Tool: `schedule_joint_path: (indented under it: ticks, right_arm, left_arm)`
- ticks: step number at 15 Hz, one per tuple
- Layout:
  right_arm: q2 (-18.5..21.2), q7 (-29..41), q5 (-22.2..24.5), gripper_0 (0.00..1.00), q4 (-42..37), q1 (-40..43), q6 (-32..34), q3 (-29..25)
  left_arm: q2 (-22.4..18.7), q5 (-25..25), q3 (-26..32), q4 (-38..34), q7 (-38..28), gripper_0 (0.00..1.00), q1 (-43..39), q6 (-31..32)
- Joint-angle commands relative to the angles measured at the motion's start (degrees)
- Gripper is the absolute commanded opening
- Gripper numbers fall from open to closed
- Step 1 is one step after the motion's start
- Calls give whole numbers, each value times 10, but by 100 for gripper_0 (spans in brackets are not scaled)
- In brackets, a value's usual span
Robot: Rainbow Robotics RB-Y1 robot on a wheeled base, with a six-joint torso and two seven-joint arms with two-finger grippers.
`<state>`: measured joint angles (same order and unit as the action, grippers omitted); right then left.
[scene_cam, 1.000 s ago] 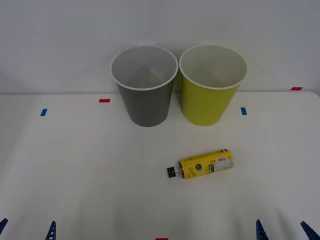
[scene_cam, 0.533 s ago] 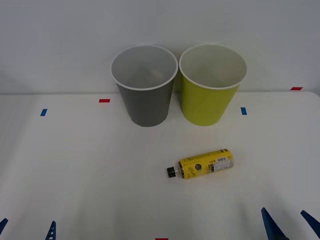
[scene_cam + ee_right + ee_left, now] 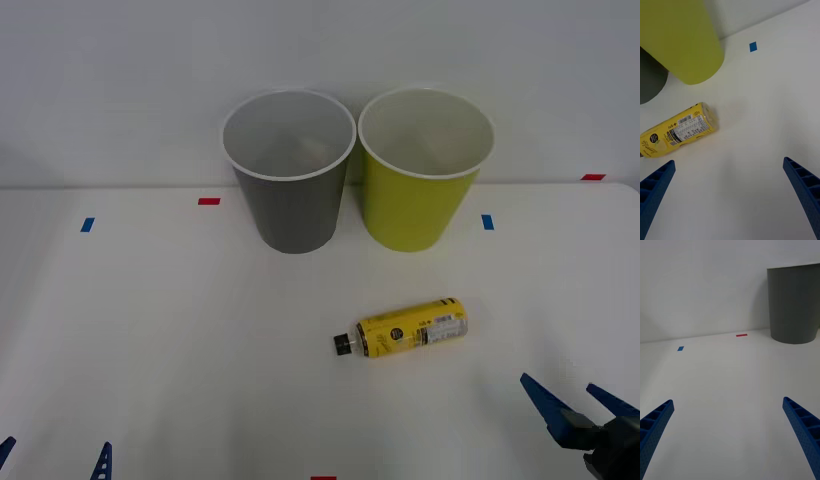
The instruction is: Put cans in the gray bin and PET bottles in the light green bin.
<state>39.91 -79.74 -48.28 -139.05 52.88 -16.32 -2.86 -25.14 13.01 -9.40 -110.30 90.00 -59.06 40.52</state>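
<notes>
Nothing is sorted yet. The small yellow-labelled plastic bottle [image 3: 400,329] lies on its side on the white bench [image 3: 160,340], in front of the round yellow-green bin [image 3: 418,200]. The round dark gray bin [image 3: 292,205] stands beside that one. The right gripper [image 3: 575,402] is near the bottle, jaws open and empty. The left gripper [image 3: 55,455] waits low at the near edge, jaws open too.

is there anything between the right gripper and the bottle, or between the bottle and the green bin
Nothing visible. Bare table lies between the open right gripper and the PET bottle, and between the bottle and the light green bin.
</notes>
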Motion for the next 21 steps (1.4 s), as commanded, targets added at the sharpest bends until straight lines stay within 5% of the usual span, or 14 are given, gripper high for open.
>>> schedule_joint_path:
  ticks: [1,8,14,17,21]
  right_arm:
    - [2,114,-8,100,-25,-54,-126,-46]
    - [-9,425,14,100,-34,-237,-384,-65]
    - [12,725,37,100,-35,-387,-553,-14]
    - [47,888,101,100,-28,-438,-569,64]
    - [61,1006,109,100,10,-489,-569,128]
  left_arm:
    - [0,0,0,0,0,100,0,0]
    - [0,0,0,0,0,100,0,0]
    - [0,0,0,0,0,100,0,0]
    - [0,0,0,0,0,100,0,0]
    - [0,0,0,0,0,100,0,0]
